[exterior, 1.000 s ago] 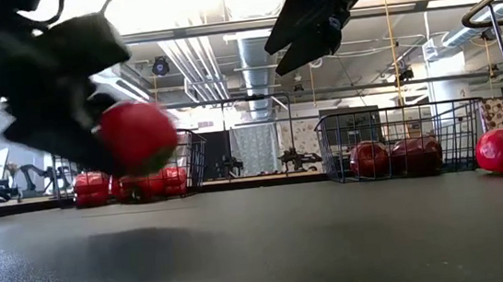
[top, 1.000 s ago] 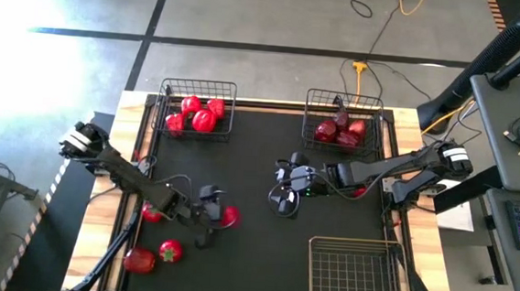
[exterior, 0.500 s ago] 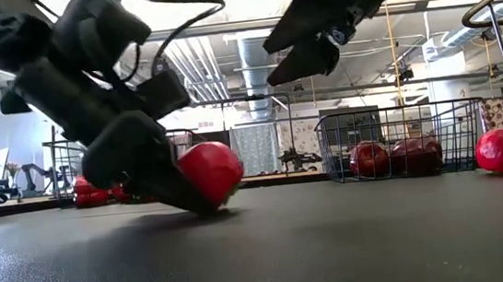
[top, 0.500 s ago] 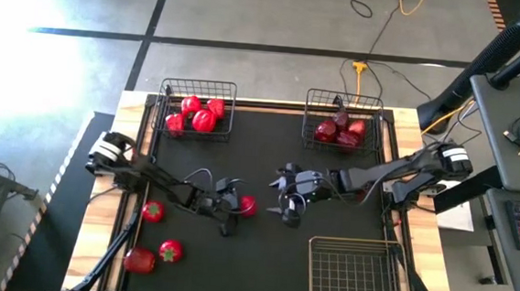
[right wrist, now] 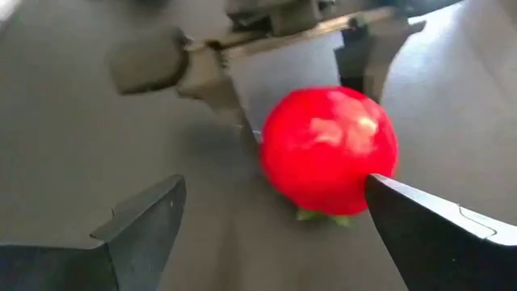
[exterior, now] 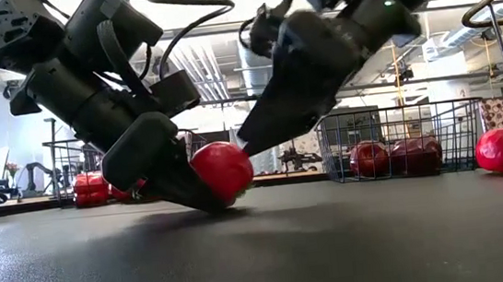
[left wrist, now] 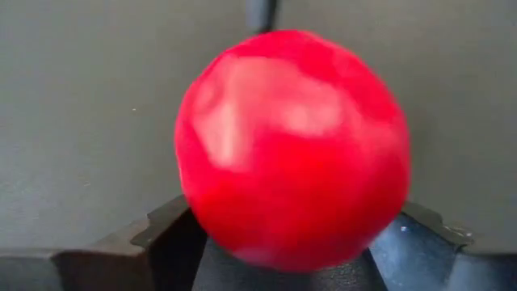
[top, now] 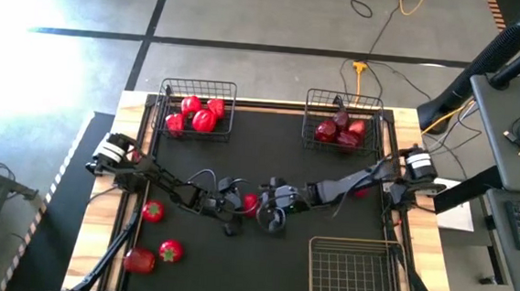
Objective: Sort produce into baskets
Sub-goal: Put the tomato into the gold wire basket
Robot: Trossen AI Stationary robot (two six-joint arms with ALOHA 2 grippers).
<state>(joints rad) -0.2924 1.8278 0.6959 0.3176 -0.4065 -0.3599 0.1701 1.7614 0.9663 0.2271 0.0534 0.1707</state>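
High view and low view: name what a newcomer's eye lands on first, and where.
At the mat's middle, the left gripper and the open right gripper meet nose to nose over one red tomato resting on the black mat. Behind them, two far baskets hold piled red produce, while the near-right basket is empty.

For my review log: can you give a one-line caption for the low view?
Left gripper sets a red tomato on the black mat mid-table as the right gripper, jaws open, closes in.
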